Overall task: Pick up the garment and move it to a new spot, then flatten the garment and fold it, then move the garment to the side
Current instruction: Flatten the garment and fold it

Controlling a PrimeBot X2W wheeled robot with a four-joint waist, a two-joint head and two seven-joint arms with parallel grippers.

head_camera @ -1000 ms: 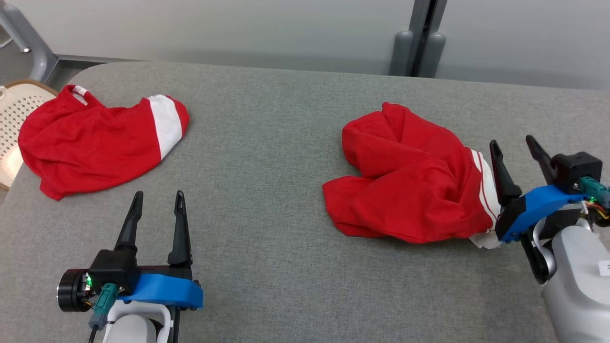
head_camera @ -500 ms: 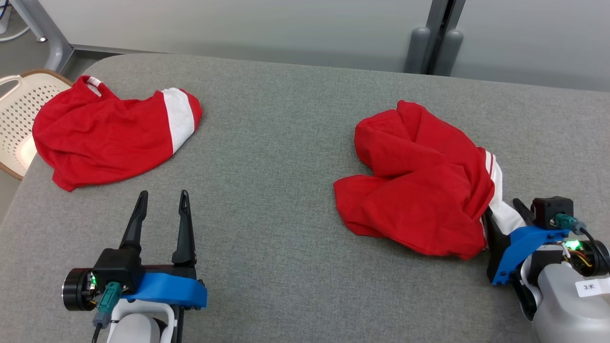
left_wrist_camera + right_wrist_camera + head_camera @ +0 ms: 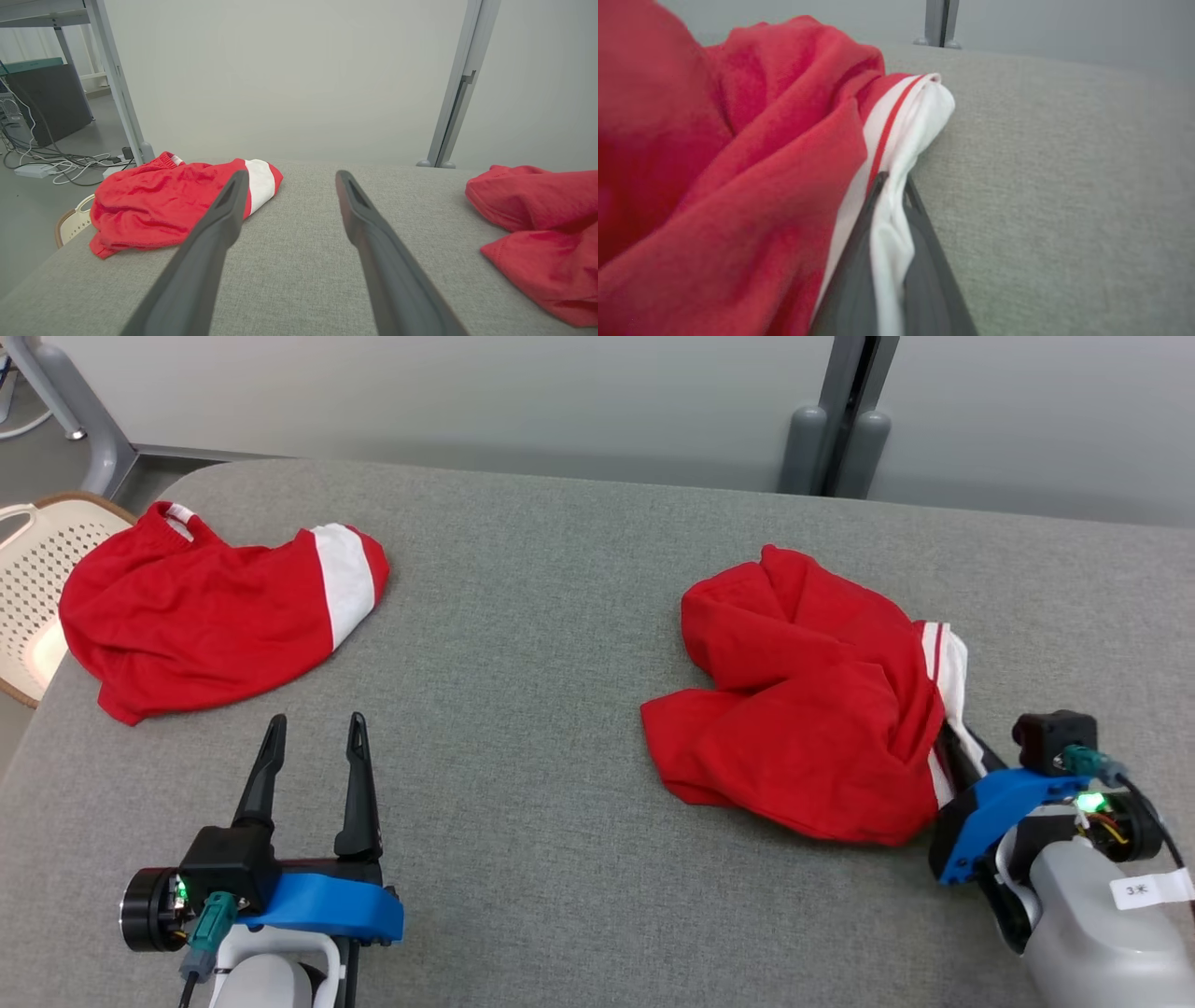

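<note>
Since the earlier frame, head view: the right claw (image 3: 952,739) has dropped beside the crumpled red garment (image 3: 803,709) on the grey counter (image 3: 541,663) and closed. Left wrist view: left claw (image 3: 289,179) wide, empty, facing a second red garment (image 3: 173,205). Right wrist view: jaws pinch the white striped hem (image 3: 901,135). Step: flattening, apparently; next, pull the hem to spread the garment.

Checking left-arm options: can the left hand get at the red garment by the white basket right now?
Probably yes: the left hand is open and empty, and only bare grey table lies between it and that garment, just ahead to its left.
</note>
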